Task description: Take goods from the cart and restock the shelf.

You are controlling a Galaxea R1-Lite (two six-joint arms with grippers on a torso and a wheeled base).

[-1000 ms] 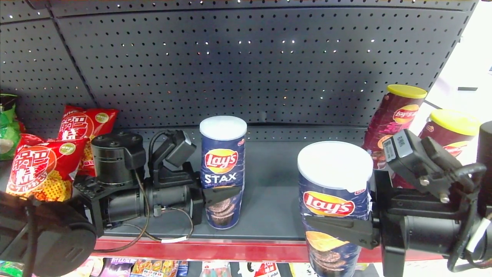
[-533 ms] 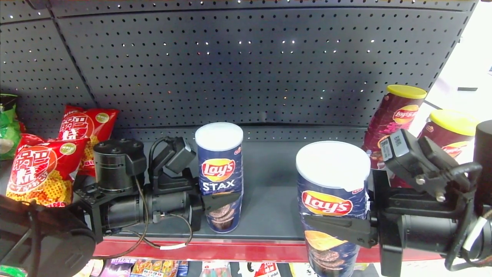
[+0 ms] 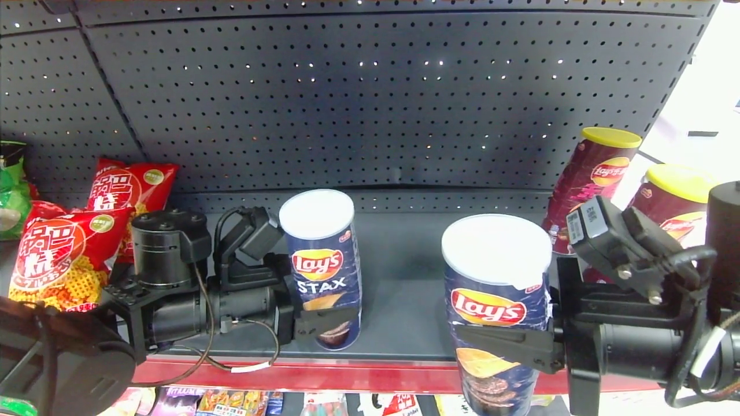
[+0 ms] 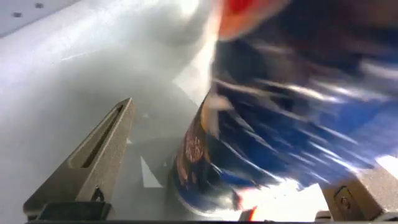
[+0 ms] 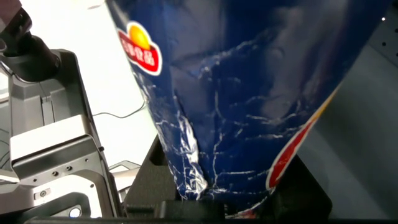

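A blue chip can with a white lid (image 3: 321, 271) stands on the grey shelf (image 3: 404, 294), leaning a little to the left. My left gripper (image 3: 332, 316) is open around its lower part. In the left wrist view one finger (image 4: 93, 168) stands clear of the can (image 4: 280, 137), with a gap between them. A second blue chip can (image 3: 496, 300) hangs in front of the shelf's red front edge (image 3: 347, 375), and my right gripper (image 3: 497, 338) is shut on its middle. The right wrist view looks up along this can (image 5: 236, 93).
Red snack bags (image 3: 69, 254) and a green bag (image 3: 8, 196) lie at the shelf's left end. Two maroon cans with yellow lids (image 3: 598, 173) (image 3: 676, 199) stand at the right end. A perforated back wall (image 3: 370, 115) closes the shelf; bare shelf lies between the blue cans.
The left arm has drawn back leftward and toward the shelf's front. The can between its fingers shifted left and now leans. The right gripper and its can barely moved.
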